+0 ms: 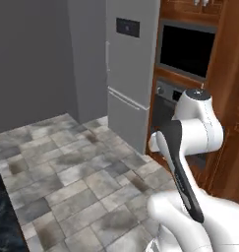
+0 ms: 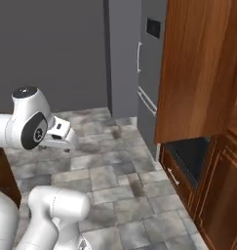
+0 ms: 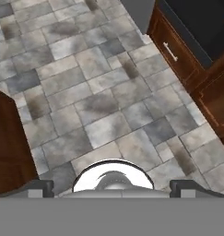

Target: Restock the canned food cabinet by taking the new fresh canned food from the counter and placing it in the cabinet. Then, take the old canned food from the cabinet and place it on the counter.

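We start closest in: the fingertips (image 3: 39, 186) sit at the two bottom corners of the hand view, so the jaws stand wide open with nothing between them. The arm (image 1: 192, 130) is folded up tight over its base, elbow high, and the wrist is turned so the hand looks down on the grey tiled floor (image 3: 99, 106) rather than at any shelf or tabletop. Beside the base we see a sliver of the black marbled tabletop (image 1: 2, 221), with a brown cupboard side (image 3: 7, 138) just below it.

Where the new fresh canned food stands we cannot tell from here, and the same goes for the old canned food. We judge the step in hand to be travel or search, with the restocking not yet begun.

A small can should be rigid and fairly light, but its smooth round wall may slip. We would take it across the middle of its side, jaws level, and keep it upright.

Further off, a drawer (image 3: 171, 50) with a metal bar handle sits low in reddish-brown woodwork. Beyond it are the built-in oven (image 1: 165, 106) and the microwave (image 1: 186, 49) above it, with the grey refrigerator (image 1: 131, 64) alongside, against the grey wall
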{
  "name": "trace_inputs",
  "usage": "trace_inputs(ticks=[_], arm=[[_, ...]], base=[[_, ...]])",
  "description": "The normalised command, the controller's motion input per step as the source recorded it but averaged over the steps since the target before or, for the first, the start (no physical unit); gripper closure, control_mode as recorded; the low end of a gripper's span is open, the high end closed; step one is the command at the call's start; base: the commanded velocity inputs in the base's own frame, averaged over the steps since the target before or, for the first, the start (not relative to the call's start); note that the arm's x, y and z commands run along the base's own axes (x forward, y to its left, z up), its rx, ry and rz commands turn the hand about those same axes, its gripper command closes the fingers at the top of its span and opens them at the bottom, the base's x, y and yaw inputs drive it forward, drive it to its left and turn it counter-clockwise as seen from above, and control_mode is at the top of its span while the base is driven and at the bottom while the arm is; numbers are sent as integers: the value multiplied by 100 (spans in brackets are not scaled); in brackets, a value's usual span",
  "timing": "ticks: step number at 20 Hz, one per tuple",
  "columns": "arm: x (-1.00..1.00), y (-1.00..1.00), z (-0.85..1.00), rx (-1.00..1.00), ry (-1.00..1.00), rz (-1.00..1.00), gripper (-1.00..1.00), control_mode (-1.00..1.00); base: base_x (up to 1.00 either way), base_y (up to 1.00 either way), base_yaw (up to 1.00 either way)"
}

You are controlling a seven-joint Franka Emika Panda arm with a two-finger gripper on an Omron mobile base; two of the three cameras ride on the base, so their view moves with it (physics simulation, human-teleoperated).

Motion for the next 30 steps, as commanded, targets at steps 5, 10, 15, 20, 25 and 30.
trace_inputs(ticks=[5, 10, 15, 20, 25, 30], arm=[[0, 0, 0, 0, 0, 0, -100, 100], [0, 0, 0, 0, 0, 0, -100, 100], [0, 0, 0, 0, 0, 0, -100, 100], [0, 0, 0, 0, 0, 0, -100, 100], [0, 0, 0, 0, 0, 0, -100, 100], [0, 0, 0, 0, 0, 0, -100, 100]], base=[[0, 0, 95], [0, 0, 99], [7, 0, 100], [29, 0, 91], [35, 0, 86], [50, 0, 79]])
